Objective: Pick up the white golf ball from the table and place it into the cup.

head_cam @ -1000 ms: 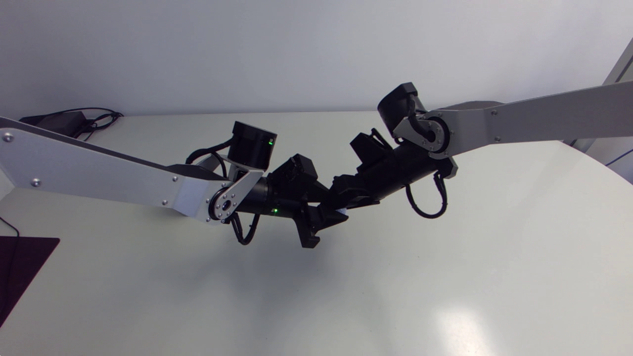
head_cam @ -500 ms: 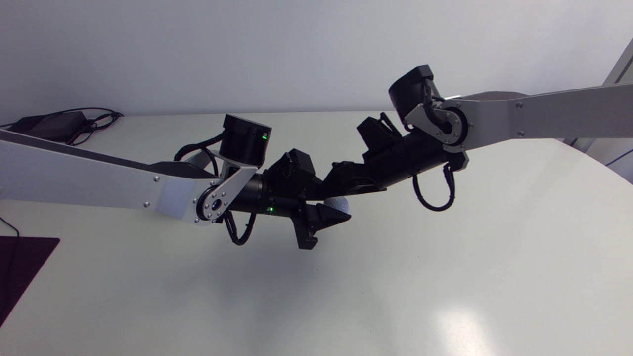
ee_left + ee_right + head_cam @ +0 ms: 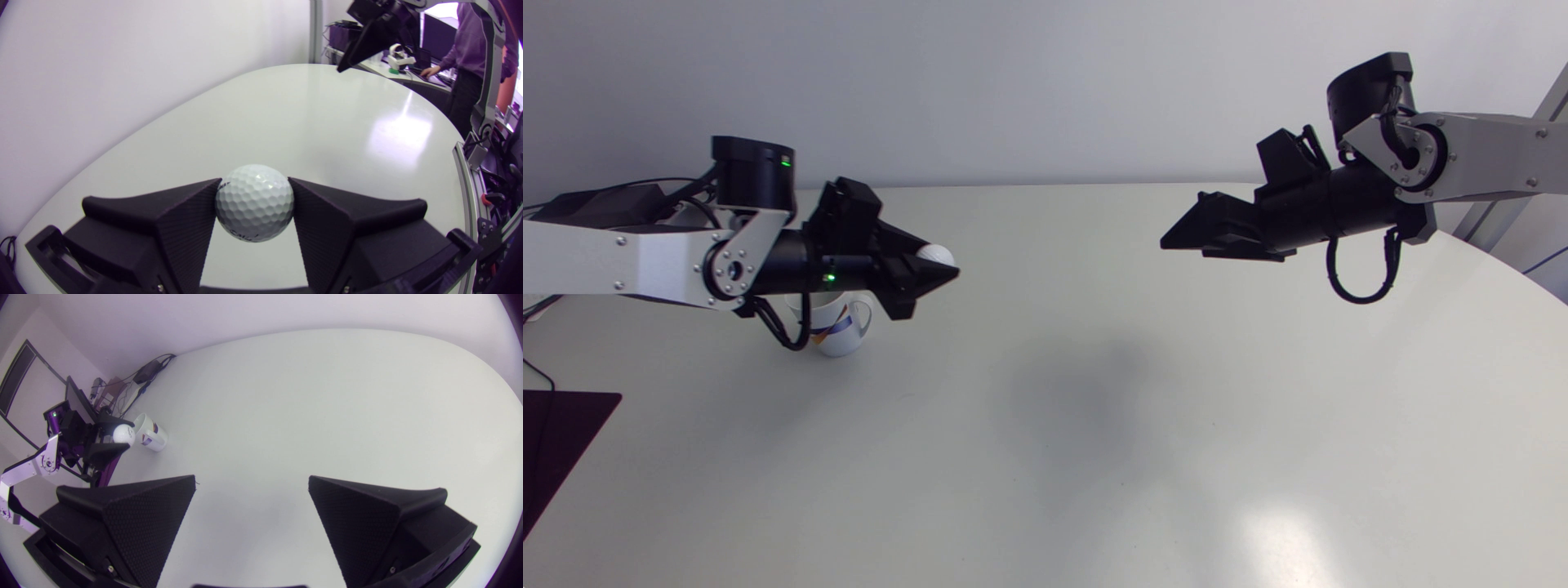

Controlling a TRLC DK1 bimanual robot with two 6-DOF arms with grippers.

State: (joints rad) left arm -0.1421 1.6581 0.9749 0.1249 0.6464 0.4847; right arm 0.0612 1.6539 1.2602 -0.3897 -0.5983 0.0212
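Observation:
The white golf ball (image 3: pixel 254 203) sits pinched between the two fingers of my left gripper (image 3: pixel 254 204), which is shut on it above the table. From the head view the ball (image 3: pixel 934 255) shows at the left gripper's (image 3: pixel 935 269) tip, just right of the white cup (image 3: pixel 837 324); the cup stands on the table, partly hidden under my left arm. The right wrist view shows the ball (image 3: pixel 124 434) beside the cup (image 3: pixel 150 435), which carries a coloured print. My right gripper (image 3: pixel 1188 238) hangs far to the right, open and empty (image 3: pixel 251 486).
A black power brick with cables (image 3: pixel 617 202) lies at the table's far left corner. A dark mat (image 3: pixel 560 429) lies at the table's left edge.
The arms met at the table's middle; the right gripper opened and let the ball go to the left gripper. Both arms then drew apart, the left carrying the ball toward the now uncovered cup.

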